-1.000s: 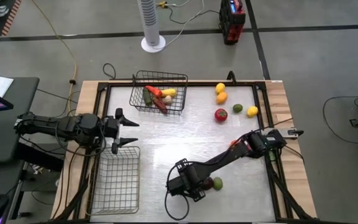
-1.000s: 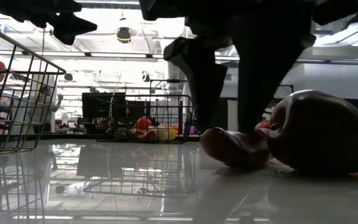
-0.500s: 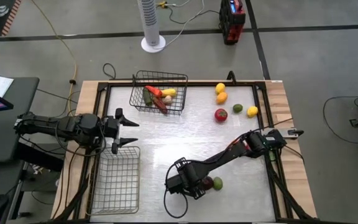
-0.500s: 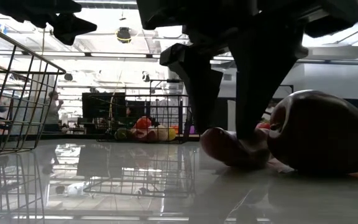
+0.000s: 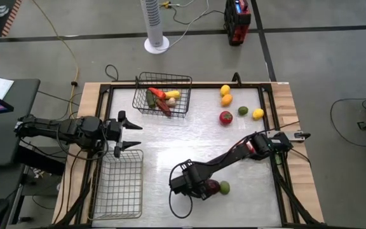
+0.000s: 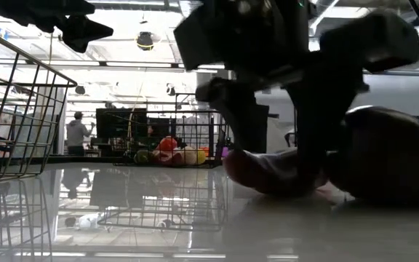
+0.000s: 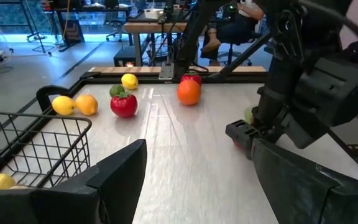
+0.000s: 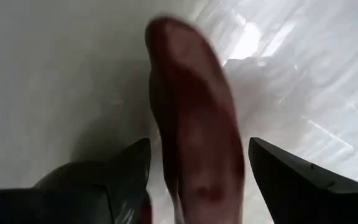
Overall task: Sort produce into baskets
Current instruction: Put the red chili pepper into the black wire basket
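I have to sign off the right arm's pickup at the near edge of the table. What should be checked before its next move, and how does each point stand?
1. Right claw straddles the dark red piece: ok, one finger on each side.
2. Fingers closed on that piece: not yet; gaps show on both sides in the right wrist view.
3. Green piece beside it clear of the fingers: cannot tell, it lies very close.
4. Near basket ready to receive: ok, nothing in it.
5. Left claw out of the way: ok, open, above that basket's far end.
6. Far basket undisturbed: ok, it holds produce.
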`<state>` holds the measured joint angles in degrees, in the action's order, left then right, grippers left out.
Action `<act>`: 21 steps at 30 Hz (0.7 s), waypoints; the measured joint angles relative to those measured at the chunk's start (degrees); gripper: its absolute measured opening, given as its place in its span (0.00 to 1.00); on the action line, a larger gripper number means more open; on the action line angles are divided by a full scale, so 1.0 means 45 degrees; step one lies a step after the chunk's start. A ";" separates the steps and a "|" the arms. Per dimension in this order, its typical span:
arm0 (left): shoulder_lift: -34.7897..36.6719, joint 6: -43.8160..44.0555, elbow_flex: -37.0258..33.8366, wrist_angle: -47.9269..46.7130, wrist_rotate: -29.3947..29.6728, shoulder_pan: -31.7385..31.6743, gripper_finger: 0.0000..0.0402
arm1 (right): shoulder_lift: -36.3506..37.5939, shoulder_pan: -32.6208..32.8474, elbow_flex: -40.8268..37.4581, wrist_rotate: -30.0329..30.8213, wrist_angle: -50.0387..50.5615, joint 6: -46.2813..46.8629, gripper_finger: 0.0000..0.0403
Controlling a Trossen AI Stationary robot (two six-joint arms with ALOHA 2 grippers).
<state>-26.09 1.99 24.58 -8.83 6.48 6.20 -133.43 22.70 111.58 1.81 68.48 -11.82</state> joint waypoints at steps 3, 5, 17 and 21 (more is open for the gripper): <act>0.0000 -0.0052 0.0000 -0.0013 0.0015 -0.0002 0.69 | -0.0005 -0.0051 -0.0087 0.0538 0.0014 -0.0060 0.74; 0.0000 -0.0057 0.0000 -0.0018 0.0063 -0.0001 0.69 | 0.0005 -0.0161 -0.0072 0.0592 -0.0025 -0.0063 0.73; 0.0000 -0.0062 0.0000 -0.0028 0.0087 -0.0005 0.69 | 0.0005 -0.0772 -0.0072 0.0591 0.0013 0.0147 0.55; 0.0000 -0.0064 0.0000 -0.0051 0.0087 -0.0005 0.69 | 0.0005 -0.0988 -0.0072 0.0621 -0.0012 0.0292 0.49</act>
<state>-26.09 1.71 24.58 -9.06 6.87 6.17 -133.40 18.25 111.26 4.60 68.42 -10.50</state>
